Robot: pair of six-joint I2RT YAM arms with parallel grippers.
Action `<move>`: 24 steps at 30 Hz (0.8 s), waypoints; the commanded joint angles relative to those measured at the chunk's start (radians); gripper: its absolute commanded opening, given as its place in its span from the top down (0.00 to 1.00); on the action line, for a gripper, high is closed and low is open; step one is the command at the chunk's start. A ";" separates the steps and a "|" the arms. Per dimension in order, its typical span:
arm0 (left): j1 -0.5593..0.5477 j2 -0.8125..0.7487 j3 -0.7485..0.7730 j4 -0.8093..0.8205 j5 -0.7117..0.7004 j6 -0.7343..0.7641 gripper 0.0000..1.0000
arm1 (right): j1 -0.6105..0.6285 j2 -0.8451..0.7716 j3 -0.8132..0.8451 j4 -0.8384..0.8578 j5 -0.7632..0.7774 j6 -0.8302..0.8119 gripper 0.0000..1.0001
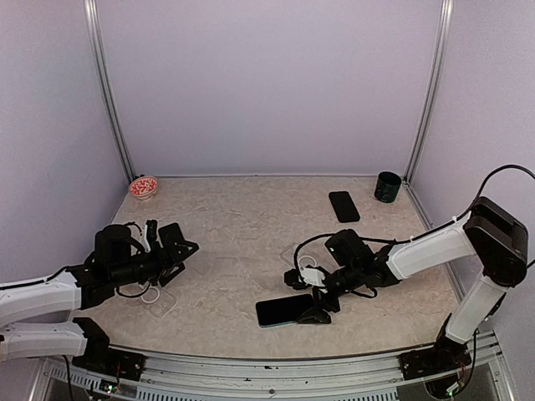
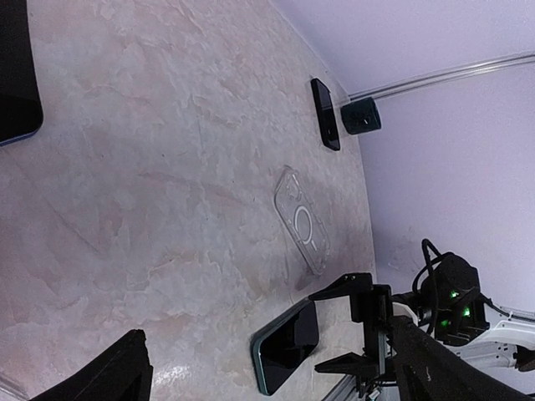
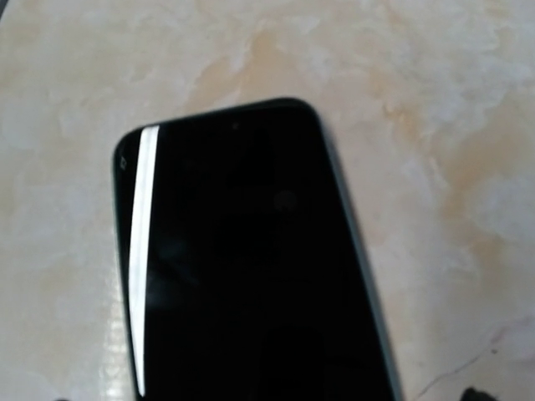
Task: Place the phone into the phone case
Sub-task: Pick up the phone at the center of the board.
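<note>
Top view first: your right hand (image 1: 316,306) is down at the near edge of the desk (image 1: 242,242), about 6 o'clock. Its fingers are spread at the right end of the phone (image 1: 282,311), which lies flat, screen up. Nothing is gripped yet. Your left hand (image 1: 177,245) hangs at 9 o'clock, also spread wide and empty. A second phone (image 1: 343,205) sits at 1 o'clock with a dark cup (image 1: 387,186) just beyond it, and there's a red bowl (image 1: 144,186) at 10 o'clock. There's also a clear flat thing (image 1: 160,302) under the left arm. It might be another case, can't tell.

Left wrist view: the phone case (image 2: 301,221) is the see-through one with the ring. It lies flat at 12 o'clock from the phone, near it but not touching.

Right wrist view: just the phone's dark screen in the lower middle and bare desk around it, with the fingers basically out of shot.

My take: you're at the grab step. A flat phone is slippery, so I'd centre the fingers over the long edges, go all the way down to the desk, then squeeze slowly. Keep it level for the move over to the case.

Count: three phones, one sure case, one cup, one bowl, two hands.
</note>
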 commanded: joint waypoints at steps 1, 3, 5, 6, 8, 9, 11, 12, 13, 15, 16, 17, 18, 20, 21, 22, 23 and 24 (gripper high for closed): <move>-0.007 0.002 -0.003 0.028 -0.009 -0.003 0.01 | 0.015 0.033 0.025 -0.019 0.000 -0.026 0.01; -0.008 0.003 -0.003 0.029 -0.008 -0.004 0.01 | 0.022 0.056 0.033 -0.015 0.018 -0.030 0.01; -0.008 0.004 -0.003 0.030 -0.008 -0.006 0.01 | 0.032 0.082 0.043 -0.015 0.038 -0.037 0.01; -0.009 0.004 -0.003 0.030 -0.008 -0.006 0.01 | 0.038 0.095 0.048 -0.016 0.049 -0.040 0.01; -0.010 0.006 -0.003 0.029 -0.008 -0.008 0.01 | 0.053 0.113 0.053 -0.015 0.073 -0.049 0.01; -0.010 0.006 -0.003 0.030 -0.007 -0.008 0.01 | 0.059 0.121 0.055 -0.011 0.086 -0.049 0.00; -0.011 0.008 -0.001 0.032 -0.007 -0.010 0.01 | 0.065 0.134 0.061 -0.012 0.103 -0.052 0.02; -0.011 0.010 0.002 0.033 -0.007 -0.010 0.01 | 0.067 0.138 0.061 -0.008 0.114 -0.052 0.03; -0.011 0.012 0.003 0.033 -0.006 -0.010 0.01 | 0.071 0.139 0.058 -0.002 0.126 -0.051 0.05; -0.012 0.019 0.010 0.036 -0.005 -0.010 0.01 | 0.073 0.135 0.057 0.002 0.130 -0.050 0.09; -0.013 0.024 0.013 0.038 -0.004 -0.010 0.01 | 0.073 0.132 0.053 0.005 0.129 -0.049 0.11; -0.013 0.028 0.014 0.041 -0.003 -0.010 0.01 | 0.073 0.129 0.050 0.006 0.124 -0.048 0.13; -0.014 0.032 0.016 0.044 -0.004 -0.010 0.01 | 0.073 0.126 0.047 0.008 0.118 -0.050 0.15; -0.016 0.042 0.020 0.052 -0.002 -0.013 0.01 | 0.073 0.125 0.043 0.012 0.105 -0.048 0.20; -0.017 0.047 0.021 0.057 0.000 -0.015 0.01 | 0.073 0.126 0.043 0.016 0.097 -0.045 0.22; -0.019 0.051 0.021 0.062 0.001 -0.018 0.01 | 0.073 0.127 0.042 0.019 0.092 -0.043 0.24; -0.020 0.056 0.022 0.065 0.001 -0.018 0.01 | 0.074 0.128 0.043 0.022 0.085 -0.042 0.27; -0.022 0.057 0.025 0.065 0.002 -0.019 0.01 | 0.074 0.129 0.045 0.024 0.079 -0.040 0.29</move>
